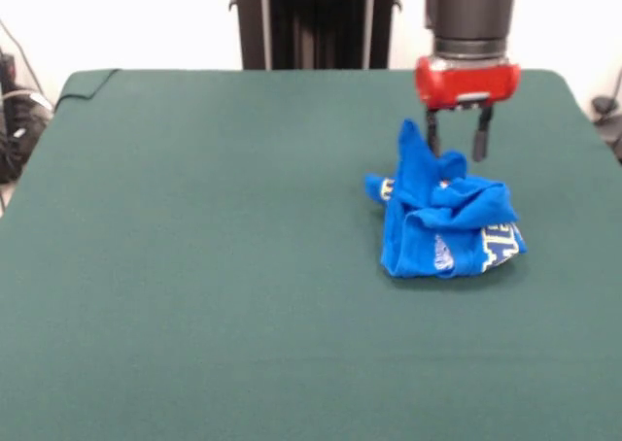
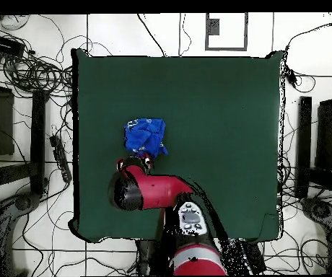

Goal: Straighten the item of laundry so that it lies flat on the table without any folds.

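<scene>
The table (image 1: 194, 295) held nothing that could be called a container; its dark green cloth carried only the item of laundry (image 1: 442, 222). In the front view the shirt sat right of the table's middle and nearer the far edge than the near one; in the overhead view it lay left of the table's middle, just above the red arm (image 2: 162, 191).

The shirt was a crumpled bright blue heap, not flat at all. Folds ran across its top, and one peak of cloth stood up at the heap's far side, rising to a point. A small lobe stuck out at the heap's left in the front view. White block lettering showed along the lower right edge of the heap, and a patch of pale print showed on its front face, both broken by creases so that no word could be read.

The gripper (image 1: 457, 145) hung just behind the heap, below its red housing. Its two dark fingers (image 1: 480, 140) pointed down with a clear gap between them. In the front view the left finger stood right beside the raised peak of cloth; whether it touched the cloth could not be told. Nothing was gripped between the fingers
</scene>
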